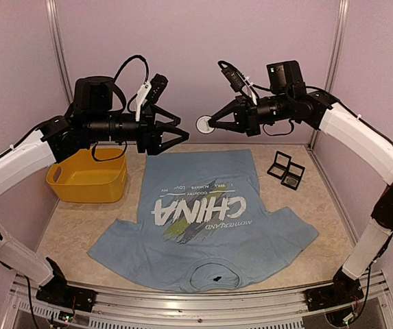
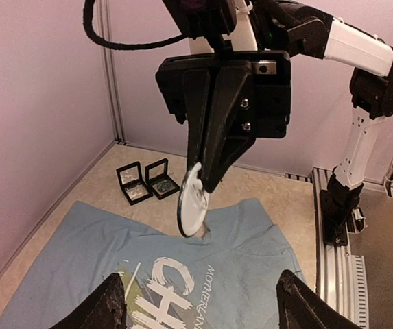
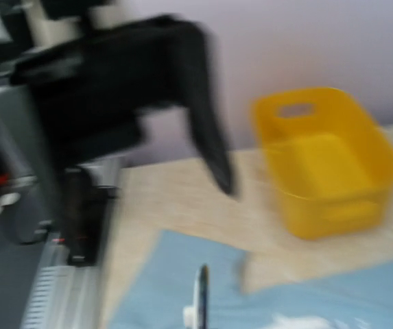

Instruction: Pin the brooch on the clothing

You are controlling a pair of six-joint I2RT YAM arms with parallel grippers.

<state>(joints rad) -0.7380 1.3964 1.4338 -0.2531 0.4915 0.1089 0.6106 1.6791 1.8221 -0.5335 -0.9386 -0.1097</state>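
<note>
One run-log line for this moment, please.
right tool: shut on round white brooch | left tool: open, empty | light blue T-shirt: spread flat

The T-shirt (image 1: 203, 226) lies flat on the table (image 1: 333, 226), the brooch (image 1: 204, 124) above its far edge. A bin (image 1: 86, 193) stands left of it, two cases (image 1: 286, 171) right.

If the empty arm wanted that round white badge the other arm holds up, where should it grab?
Probably the exposed rim of the round white brooch, approached from the left gripper side, jaws across its flat faces: the right gripper pinches only one edge, leaving the rest free.
</note>
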